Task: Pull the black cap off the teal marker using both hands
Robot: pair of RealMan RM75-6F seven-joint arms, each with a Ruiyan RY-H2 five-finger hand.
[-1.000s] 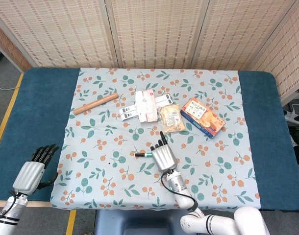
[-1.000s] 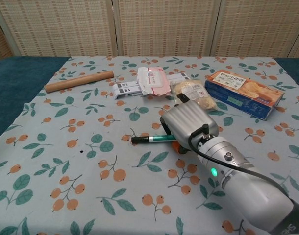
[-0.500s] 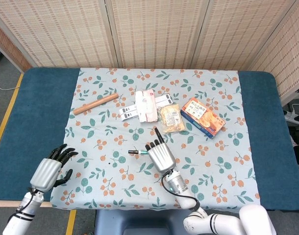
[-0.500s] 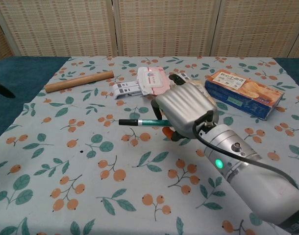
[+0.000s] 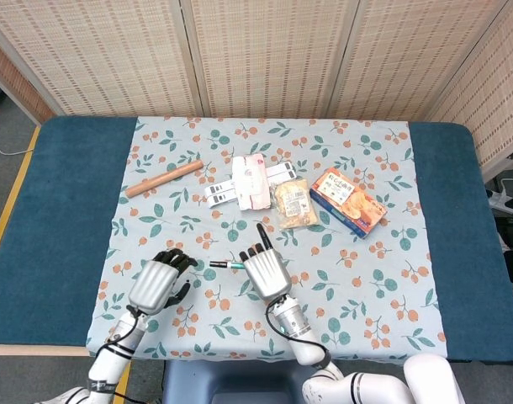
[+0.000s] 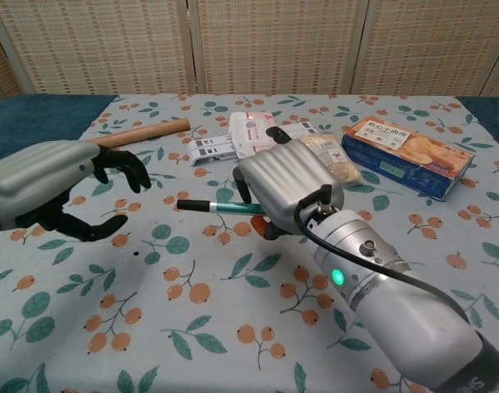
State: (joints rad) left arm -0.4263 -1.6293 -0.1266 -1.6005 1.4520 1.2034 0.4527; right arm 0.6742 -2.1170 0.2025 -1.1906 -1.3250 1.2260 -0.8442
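Observation:
The teal marker is held off the table by my right hand, its black cap pointing left. In the head view the marker sticks out to the left of my right hand. My left hand hangs open to the left of the cap, fingers apart and curved, a short gap from it. In the head view my left hand is level with the marker and holds nothing.
A wooden rolling pin lies at the back left. A white pack, a remote-like white strip, a snack bag and an orange box lie across the back of the floral cloth.
My right hand lifted the marker off the cloth and carried it left. My left hand came in from the table's left edge to just beside the cap.

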